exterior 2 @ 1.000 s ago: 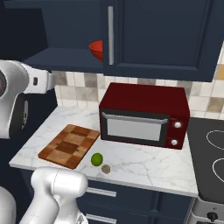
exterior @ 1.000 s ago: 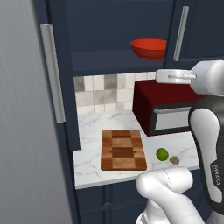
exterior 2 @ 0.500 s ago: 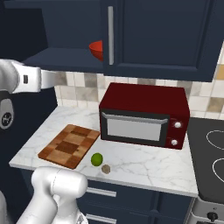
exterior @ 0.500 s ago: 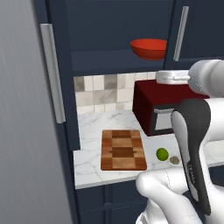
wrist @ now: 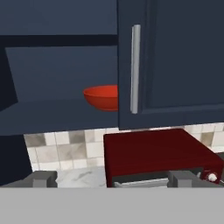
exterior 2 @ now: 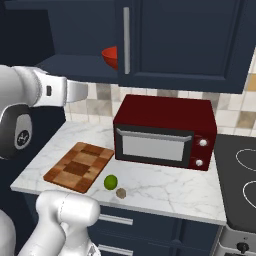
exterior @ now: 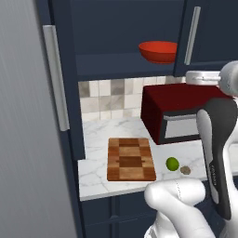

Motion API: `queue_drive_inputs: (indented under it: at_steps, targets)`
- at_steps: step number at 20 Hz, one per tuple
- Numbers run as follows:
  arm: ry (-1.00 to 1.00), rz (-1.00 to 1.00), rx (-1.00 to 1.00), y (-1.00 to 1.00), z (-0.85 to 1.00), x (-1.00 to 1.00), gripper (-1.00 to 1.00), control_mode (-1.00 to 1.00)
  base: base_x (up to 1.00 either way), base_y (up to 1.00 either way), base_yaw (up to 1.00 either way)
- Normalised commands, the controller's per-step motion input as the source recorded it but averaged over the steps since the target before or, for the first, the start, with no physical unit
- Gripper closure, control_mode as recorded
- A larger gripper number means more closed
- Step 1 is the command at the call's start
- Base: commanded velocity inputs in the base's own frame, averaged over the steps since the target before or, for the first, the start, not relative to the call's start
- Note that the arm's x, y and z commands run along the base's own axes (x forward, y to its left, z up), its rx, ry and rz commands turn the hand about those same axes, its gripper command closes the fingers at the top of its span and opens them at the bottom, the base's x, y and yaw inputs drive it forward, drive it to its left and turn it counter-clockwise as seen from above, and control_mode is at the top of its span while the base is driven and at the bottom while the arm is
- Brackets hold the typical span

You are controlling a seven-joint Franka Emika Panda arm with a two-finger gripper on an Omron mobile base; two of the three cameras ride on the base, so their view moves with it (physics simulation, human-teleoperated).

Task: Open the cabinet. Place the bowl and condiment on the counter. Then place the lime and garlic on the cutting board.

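The cabinet (exterior: 116, 28) has its left door (exterior: 28, 116) swung open and its right door (exterior 2: 190, 40) closed. On the shelf inside sits the red bowl (exterior: 160, 50) (exterior 2: 111, 56), half behind the closed door's edge in the hand view (wrist: 101, 97). My gripper (wrist: 113, 179) is open and empty, held out in front of the shelf, short of the bowl and a little lower. On the counter (exterior: 97, 139) lie the cutting board (exterior: 131, 159) (exterior 2: 79, 167), the lime (exterior: 172, 163) (exterior 2: 110, 182) and the garlic (exterior: 186, 170) (exterior 2: 120, 192). The condiment is out of view.
A dark red microwave (exterior 2: 165, 132) (wrist: 157, 153) stands on the counter under the closed door, right of the board. A black stove (exterior 2: 240, 170) adjoins the counter's right end. The open door's handle (exterior: 56, 79) stands close on the left.
The arm's links have swung and the hand has moved to the right. The gripper stays open. Bowl, lime, garlic and board have not moved.
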Motion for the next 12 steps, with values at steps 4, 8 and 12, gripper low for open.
queue_drive_inputs:
  at_steps: [4, 8, 12]
  targets:
    - [0.05, 0.00, 0.05, -0.22, 0.25, -0.01, -1.00, -1.00, 0.00, 0.00, 0.00]
    - [0.08, 0.00, 0.03, 0.00, 0.37, 0.00, -1.00, -1.00, 0.00, 0.00, 0.00]
    - [0.01, 0.00, 0.02, -0.01, 0.20, 0.00, -1.00, -1.00, 0.00, 0.00, 0.00]
